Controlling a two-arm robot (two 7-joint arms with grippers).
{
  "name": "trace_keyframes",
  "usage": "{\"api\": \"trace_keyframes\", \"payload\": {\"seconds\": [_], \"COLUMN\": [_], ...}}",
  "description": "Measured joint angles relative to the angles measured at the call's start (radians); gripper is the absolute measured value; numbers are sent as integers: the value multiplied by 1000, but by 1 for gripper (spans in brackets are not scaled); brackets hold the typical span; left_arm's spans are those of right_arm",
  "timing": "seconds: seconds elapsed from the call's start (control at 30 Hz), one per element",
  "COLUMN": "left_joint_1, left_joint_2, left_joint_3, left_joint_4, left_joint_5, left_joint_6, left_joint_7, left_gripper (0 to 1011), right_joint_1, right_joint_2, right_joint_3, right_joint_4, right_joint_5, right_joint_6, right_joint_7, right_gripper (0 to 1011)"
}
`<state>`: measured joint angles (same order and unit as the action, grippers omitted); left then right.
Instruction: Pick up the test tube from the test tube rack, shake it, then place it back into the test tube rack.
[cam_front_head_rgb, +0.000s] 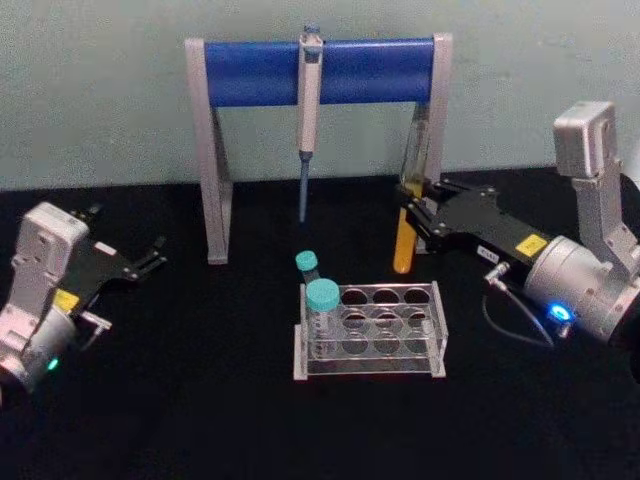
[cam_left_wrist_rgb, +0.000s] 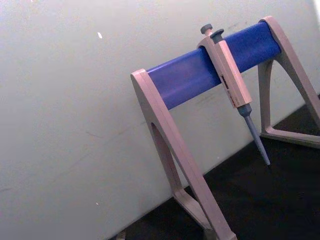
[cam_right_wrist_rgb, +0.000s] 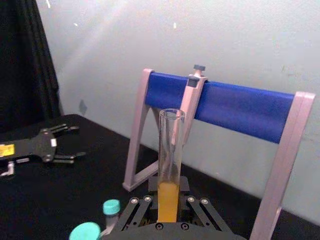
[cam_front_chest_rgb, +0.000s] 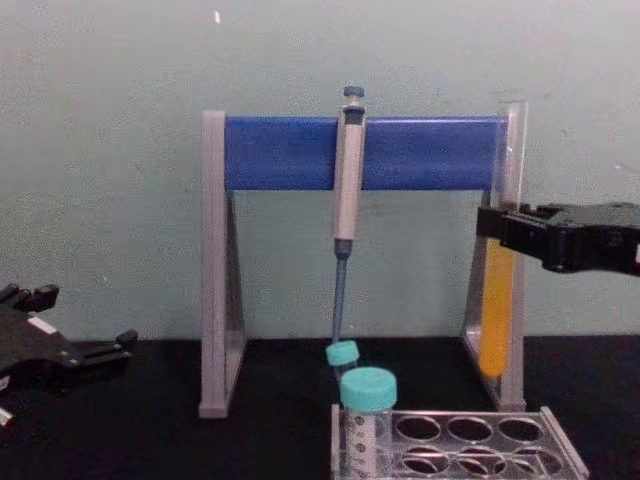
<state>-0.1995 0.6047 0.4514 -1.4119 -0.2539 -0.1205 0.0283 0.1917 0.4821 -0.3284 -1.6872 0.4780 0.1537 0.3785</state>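
Lab: pipette on stand, capped vials, test tube rack.

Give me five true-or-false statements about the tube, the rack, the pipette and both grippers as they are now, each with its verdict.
1. The long clear glass test tube, part full of orange-yellow liquid, stands in the low grey translucent plastic rack. False: the right gripper holds it upright in the air, behind the rack's right end.
2. The left gripper is open and holds nothing. True.
3. A short teal-capped vial stands in the rack's left column. True.
4. The grey-blue pipette lies on the table. False: it hangs from the blue crossbar of the tall grey stand.
5. The test tube is capped. False: its top is open.
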Motion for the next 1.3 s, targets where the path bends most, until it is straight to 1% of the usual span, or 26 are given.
{"api": "trace_keyframes", "payload": {"seconds": [0.27, 0.4, 0.6, 0.8, 1.3], "left_joint_1": [0, 0, 0, 0, 0], "left_joint_2": [0, 0, 0, 0, 0], "left_joint_3": [0, 0, 0, 0, 0], "left_joint_4": [0, 0, 0, 0, 0], "left_joint_5": [0, 0, 0, 0, 0], "left_joint_6": [0, 0, 0, 0, 0], "left_joint_7": [0, 0, 0, 0, 0], "left_gripper": [1001, 1001, 1001, 1001, 1002], "right_joint_1": [-46, -57, -56, -43, -25], "right_joint_2": [18, 21, 20, 13, 0], "right_joint_3": [9, 8, -4, -20, -46], "right_joint_4": [-40, -45, -41, -21, 22], "right_joint_5": [22, 30, 32, 30, 2], "right_joint_6": [13, 15, 16, 16, -6], "right_joint_7": [-7, -10, -10, -7, -4], "right_gripper": [229, 229, 229, 229, 229]}}
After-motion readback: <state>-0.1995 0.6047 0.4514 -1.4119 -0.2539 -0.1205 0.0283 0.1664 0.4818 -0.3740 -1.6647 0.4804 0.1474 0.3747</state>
